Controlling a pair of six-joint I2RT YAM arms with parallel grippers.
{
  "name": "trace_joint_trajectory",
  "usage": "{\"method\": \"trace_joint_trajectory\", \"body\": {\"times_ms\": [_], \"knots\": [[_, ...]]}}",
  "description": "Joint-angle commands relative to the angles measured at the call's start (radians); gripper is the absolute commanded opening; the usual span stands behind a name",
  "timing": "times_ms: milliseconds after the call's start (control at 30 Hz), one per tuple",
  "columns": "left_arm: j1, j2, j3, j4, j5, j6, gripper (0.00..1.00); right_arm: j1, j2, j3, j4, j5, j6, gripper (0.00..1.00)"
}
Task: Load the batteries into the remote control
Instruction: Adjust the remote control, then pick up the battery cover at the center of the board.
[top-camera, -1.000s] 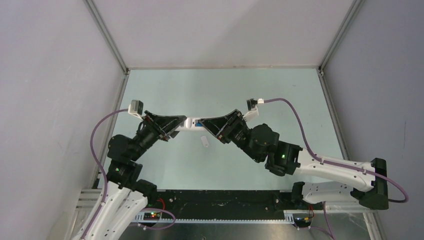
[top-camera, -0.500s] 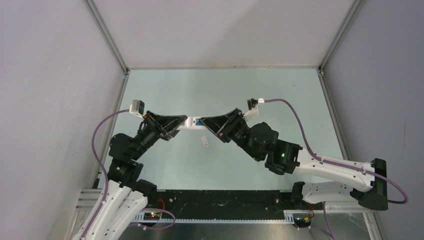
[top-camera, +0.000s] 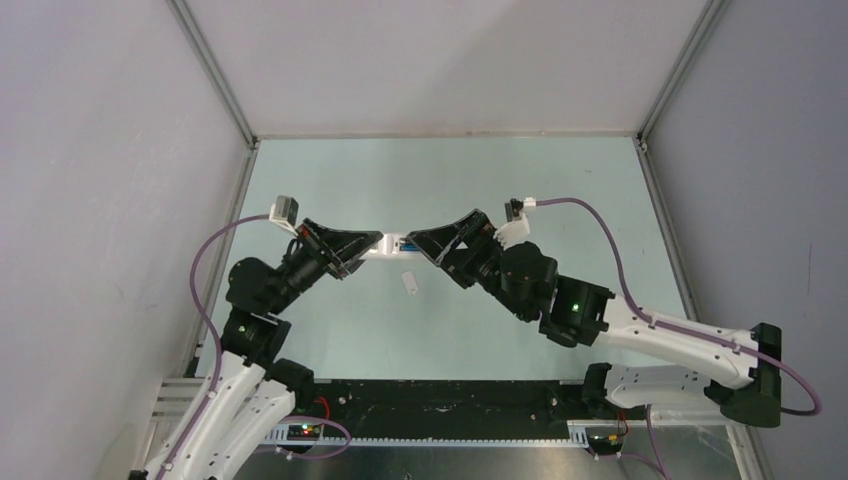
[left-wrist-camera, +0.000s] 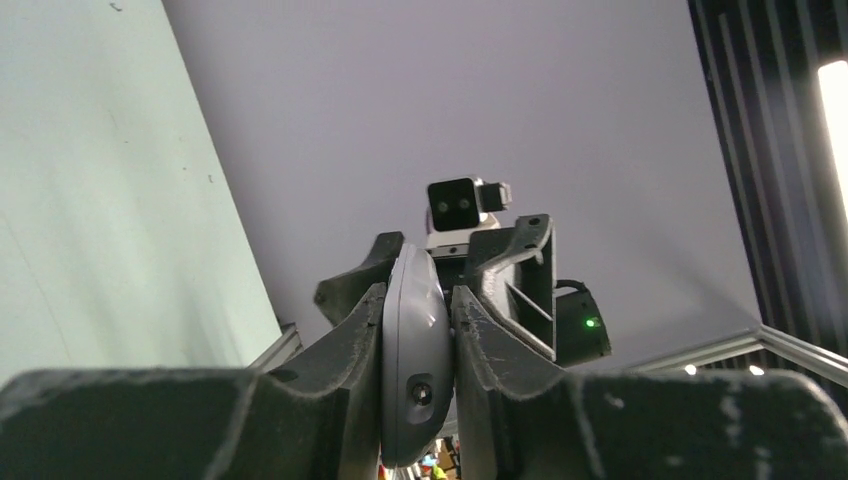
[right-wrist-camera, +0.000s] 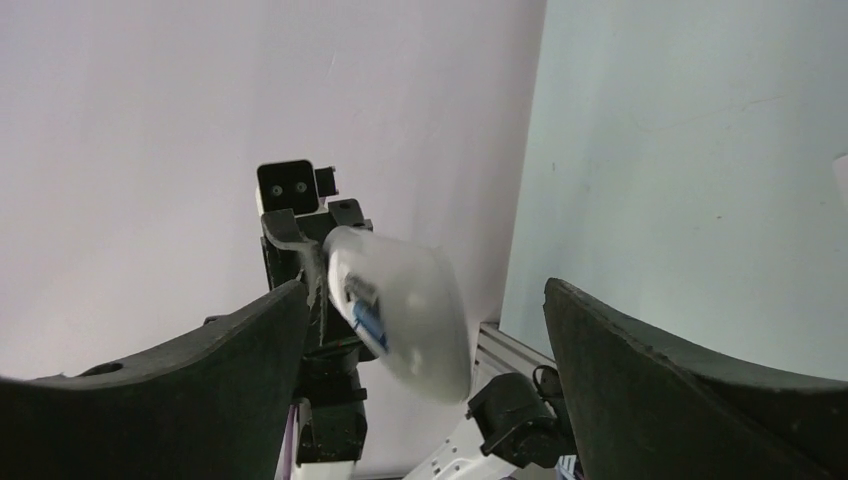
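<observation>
From the overhead camera I see the remote control (top-camera: 383, 246) held above the table (top-camera: 330, 180) at the centre of the frame, lying roughly level between my two arms. My left gripper (top-camera: 362, 247) comes in from the left of the picture and pinches one end of it. In the left wrist view its fingers (left-wrist-camera: 355, 330) press on both flat faces of the remote, seen edge-on. My right gripper (top-camera: 425, 241) faces the other end with its jaws spread wide. In the right wrist view the remote hangs in the gap and touches neither finger. The battery compartment (right-wrist-camera: 362, 305) is uncovered and turned toward that camera, and the blue battery (right-wrist-camera: 369, 323) sits inside it. I cannot make out what else the compartment holds. A small white piece (top-camera: 407, 283) lies on the table just below the remote in the overhead frame
</observation>
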Motion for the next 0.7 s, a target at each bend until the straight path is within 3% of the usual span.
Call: {"method": "trace_joint_trajectory", "body": {"times_ms": [0,100,233,333,500,600,667], "knots": [[0.009,0.024,-0.012,0.012,-0.03,0.062,0.0,-0.013,-0.072,0.002,-0.091,0.049,-0.022,0.92],[0.028,0.043,-0.018,-0.027,-0.036,0.127,0.0,-0.019,-0.122,0.002,-0.16,0.095,-0.016,0.95],[0.081,0.055,0.01,-0.188,-0.064,0.282,0.0,-0.034,-0.174,-0.016,-0.267,0.157,-0.09,0.89],[0.136,0.051,0.038,-0.313,-0.08,0.389,0.0,-0.09,-0.164,-0.027,-0.336,0.099,-0.236,0.79],[0.263,0.034,0.035,-0.393,-0.034,0.444,0.0,-0.192,-0.04,-0.026,-0.355,-0.119,-0.443,0.74],[0.309,0.034,0.029,-0.424,-0.018,0.463,0.0,-0.222,0.085,-0.017,-0.308,-0.281,-0.574,0.53],[0.341,0.038,0.027,-0.449,-0.007,0.481,0.0,-0.224,0.165,0.007,-0.281,-0.345,-0.651,0.45]]}}
